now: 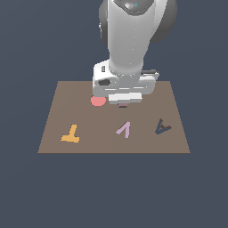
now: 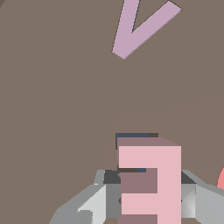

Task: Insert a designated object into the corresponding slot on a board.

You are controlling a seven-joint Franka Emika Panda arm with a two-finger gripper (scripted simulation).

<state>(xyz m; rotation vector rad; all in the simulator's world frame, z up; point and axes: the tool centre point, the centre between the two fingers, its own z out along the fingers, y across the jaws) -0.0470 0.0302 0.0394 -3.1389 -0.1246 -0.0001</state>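
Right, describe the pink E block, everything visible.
The pink E block is a light-pink, matte, flat-topped letter with three arms and darker shaded sides. In the wrist view it sits between the grey fingers of the claw, above the brown board, with the dark E-shaped slot partly visible beside it. The arm hides it in the exterior view.

One board [image 1: 58, 100], four letter pieces, one red disc [image 1: 97, 101]

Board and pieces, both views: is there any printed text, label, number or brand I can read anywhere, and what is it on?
None: no printed words, numbers, labels or brands in either view.
Only letter-shaped things:
"E": pink block in the gripper.
"V": lilac piece.
"T": orange piece.
"A": dark mark on the board.
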